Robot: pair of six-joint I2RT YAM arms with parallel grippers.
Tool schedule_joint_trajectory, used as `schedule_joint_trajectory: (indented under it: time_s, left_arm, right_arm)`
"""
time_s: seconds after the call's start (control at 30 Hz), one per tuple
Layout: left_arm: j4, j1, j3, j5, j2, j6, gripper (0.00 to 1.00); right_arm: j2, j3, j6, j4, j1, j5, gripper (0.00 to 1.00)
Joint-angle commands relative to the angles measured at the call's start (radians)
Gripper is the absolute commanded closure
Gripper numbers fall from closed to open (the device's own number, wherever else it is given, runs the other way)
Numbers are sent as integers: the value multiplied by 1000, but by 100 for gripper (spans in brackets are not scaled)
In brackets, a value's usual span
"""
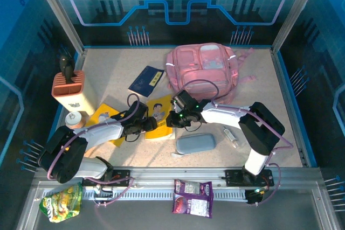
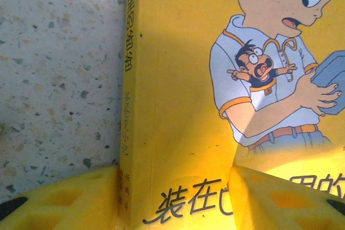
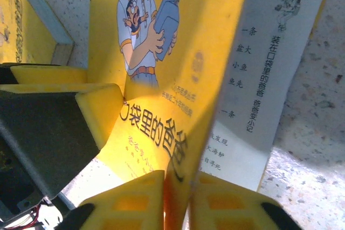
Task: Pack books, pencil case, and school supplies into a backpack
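At the far middle of the speckled table (image 1: pixel 108 74) lies the soft pink backpack (image 1: pixel 202 68), with some bare table on its right. Nearer lies the thin yellow book (image 1: pixel 160 112). The right wrist view shows its glossy cover lifted, pinched by the right gripper (image 3: pixel 177 184). The left gripper (image 2: pixel 175 187) stands spread over the spine.

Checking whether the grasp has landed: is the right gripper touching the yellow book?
Touching. The right wrist view shows the yellow book with its lifted cover edge pinched between the two fingertips of the right gripper, with no gap visible on either side.
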Motion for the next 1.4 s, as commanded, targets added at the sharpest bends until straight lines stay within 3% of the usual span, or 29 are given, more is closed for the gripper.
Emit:
schedule_joint_trajectory:
  time_s: [0.0,0.1,0.27,0.4,0.6,0.77,0.83,0.97,1.07,1.23,1.37]
  left_arm:
    - [8,-16,-13,60,-19,-12,39]
    - [-4,-7,-12,60,-61,-11,35]
    - [-34,64,-19,144,-173,-9,29]
    - [-59,127,-30,210,-304,-11,17]
    - [-77,239,-13,336,-386,-49,11]
    - [-2,285,-34,429,-399,-106,5]
    - [114,289,-83,468,-429,-182,4]
    - [250,285,-113,539,-466,-279,7]
    - [259,285,-104,563,-481,-307,10]
    - [364,283,-110,616,-483,-388,23]
    - [346,283,-87,615,-513,-399,41]
  right_arm:
    - [-43,-16,-5,59,1,-45,91]
    - [-84,-32,-3,84,-13,-39,100]
    - [-140,-23,-21,117,-28,-88,100]
    - [-183,-45,-20,192,-74,-198,100]
    - [-232,-23,-28,192,-101,-253,100]
    - [-271,-32,-1,267,-128,-337,100]
    - [-286,-39,25,280,-147,-365,100]
    - [-299,-70,61,348,-157,-395,100]
    - [-275,-107,158,516,-168,-453,100]
    - [-266,-102,151,513,-172,-456,100]
    - [-275,-130,119,454,-204,-452,100]
